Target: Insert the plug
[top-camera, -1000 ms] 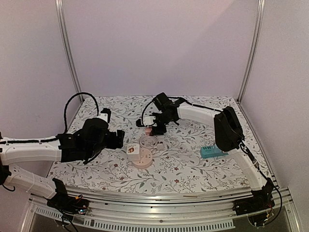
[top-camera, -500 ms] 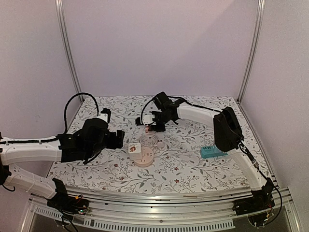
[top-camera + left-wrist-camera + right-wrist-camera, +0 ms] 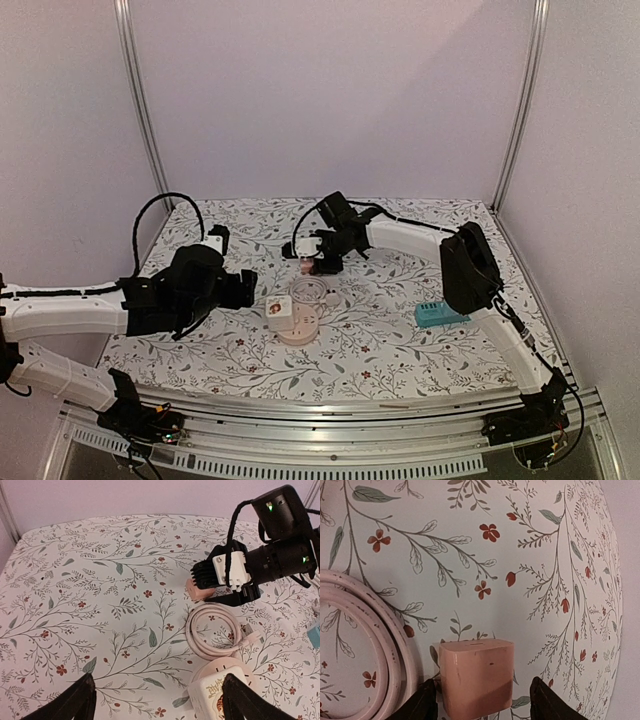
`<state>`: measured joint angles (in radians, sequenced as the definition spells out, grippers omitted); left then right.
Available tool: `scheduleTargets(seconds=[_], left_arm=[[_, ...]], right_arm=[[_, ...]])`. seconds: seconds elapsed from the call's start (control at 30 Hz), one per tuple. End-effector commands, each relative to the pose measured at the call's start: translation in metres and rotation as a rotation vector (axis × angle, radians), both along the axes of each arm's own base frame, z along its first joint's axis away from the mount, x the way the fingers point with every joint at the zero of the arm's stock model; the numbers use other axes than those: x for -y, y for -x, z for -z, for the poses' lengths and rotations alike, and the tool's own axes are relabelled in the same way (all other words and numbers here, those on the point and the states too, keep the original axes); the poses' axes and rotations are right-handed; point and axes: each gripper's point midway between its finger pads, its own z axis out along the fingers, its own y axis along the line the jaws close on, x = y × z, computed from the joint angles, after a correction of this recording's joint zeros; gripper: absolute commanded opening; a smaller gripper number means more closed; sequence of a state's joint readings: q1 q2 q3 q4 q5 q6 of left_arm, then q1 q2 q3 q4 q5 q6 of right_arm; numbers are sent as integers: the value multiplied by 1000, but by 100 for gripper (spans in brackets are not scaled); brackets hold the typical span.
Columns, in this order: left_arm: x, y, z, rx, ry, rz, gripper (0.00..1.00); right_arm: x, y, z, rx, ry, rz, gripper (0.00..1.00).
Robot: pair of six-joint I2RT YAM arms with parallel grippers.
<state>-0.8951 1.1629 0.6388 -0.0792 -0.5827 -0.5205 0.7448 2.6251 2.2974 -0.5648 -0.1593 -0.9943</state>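
Note:
A pink plug block (image 3: 476,675) stands upright on the table between the fingers of my right gripper (image 3: 482,695), which is open around it with a visible gap on the right side. The plug also shows in the top view (image 3: 306,266) under the right gripper (image 3: 318,262), and in the left wrist view (image 3: 195,589). A round pink socket base (image 3: 298,330) carries a white cube adapter (image 3: 279,310), and a coiled pink cable (image 3: 313,290) lies beside it. My left gripper (image 3: 248,288) is open and empty just left of the base, with the cube (image 3: 217,700) near its right finger.
A teal block (image 3: 440,315) lies on the table to the right, below the right arm's elbow. The table is covered in a floral-patterned sheet (image 3: 380,340). Metal frame posts and plain walls enclose the back and sides.
My right gripper has shifted slightly, staying at the pink plug. The left arm has not moved.

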Motion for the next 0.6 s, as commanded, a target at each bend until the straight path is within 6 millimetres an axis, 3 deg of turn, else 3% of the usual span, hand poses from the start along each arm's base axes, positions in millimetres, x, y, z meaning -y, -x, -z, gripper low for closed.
scheduleTargets(seconds=[0.0, 0.37, 0.57], left_arm=[[-3, -1, 1, -1, 16, -3, 86], [2, 0, 1, -13, 36, 17, 86], [5, 3, -2, -19, 65, 37, 85]], right_arm=[[6, -5, 32, -14, 30, 24, 66], [4, -19, 17, -54, -33, 83, 98], [7, -10, 4, -185, -77, 108, 99]])
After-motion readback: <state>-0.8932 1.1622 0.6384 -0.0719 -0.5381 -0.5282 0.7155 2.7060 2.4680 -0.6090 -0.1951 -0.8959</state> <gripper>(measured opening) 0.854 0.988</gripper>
